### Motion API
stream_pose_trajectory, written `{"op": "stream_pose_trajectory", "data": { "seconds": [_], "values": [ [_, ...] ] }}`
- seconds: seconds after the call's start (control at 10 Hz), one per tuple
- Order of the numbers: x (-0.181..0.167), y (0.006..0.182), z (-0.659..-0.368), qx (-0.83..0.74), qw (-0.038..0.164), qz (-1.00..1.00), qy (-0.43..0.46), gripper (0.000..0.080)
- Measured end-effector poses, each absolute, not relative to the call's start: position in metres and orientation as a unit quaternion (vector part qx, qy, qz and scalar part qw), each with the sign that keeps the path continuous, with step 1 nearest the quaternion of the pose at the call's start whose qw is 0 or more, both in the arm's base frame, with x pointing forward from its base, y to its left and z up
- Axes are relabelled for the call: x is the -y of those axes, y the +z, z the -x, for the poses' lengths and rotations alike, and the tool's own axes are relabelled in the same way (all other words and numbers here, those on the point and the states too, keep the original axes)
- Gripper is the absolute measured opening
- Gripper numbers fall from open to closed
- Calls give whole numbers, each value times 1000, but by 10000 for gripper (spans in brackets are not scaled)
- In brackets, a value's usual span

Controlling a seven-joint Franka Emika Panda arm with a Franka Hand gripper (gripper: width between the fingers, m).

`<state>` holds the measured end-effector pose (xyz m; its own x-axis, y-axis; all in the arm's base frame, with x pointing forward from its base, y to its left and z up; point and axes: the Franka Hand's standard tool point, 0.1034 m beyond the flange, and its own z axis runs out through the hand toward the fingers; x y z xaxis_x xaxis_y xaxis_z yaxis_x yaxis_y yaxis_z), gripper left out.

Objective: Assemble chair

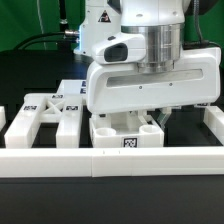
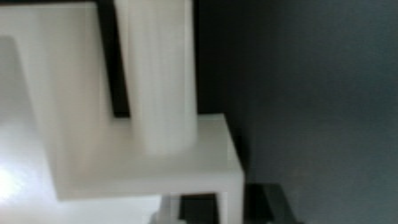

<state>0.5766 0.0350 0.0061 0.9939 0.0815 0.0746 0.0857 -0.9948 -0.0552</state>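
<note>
Down low, the tool [image 1: 148, 118] is pinched shut at a tagged white chair piece [image 1: 108, 135].

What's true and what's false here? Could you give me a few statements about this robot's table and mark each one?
1. The table is black. True.
2. The chair pieces are red. False: they are glossy white, like the X-braced frame.
3. The gripper hangs high above everything. False: it is down at a tagged chair piece just behind the rail.
4. The rail is long, white and runs along the front. True.
5. The X-braced frame lies to the exterior view's right of the gripper. False: it lies to the left.
</note>
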Motion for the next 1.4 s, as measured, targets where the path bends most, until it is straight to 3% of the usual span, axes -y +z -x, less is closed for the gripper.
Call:
{"op": "stream_pose_trajectory", "data": {
  "seconds": [0.3, 0.9, 1.4],
  "values": [
    [-36, 6, -577, 41, 29, 998, -36, 30],
    [-97, 8, -602, 36, 40, 997, -46, 31],
    [-117, 10, -611, 39, 43, 997, -48, 31]
  ]
}}
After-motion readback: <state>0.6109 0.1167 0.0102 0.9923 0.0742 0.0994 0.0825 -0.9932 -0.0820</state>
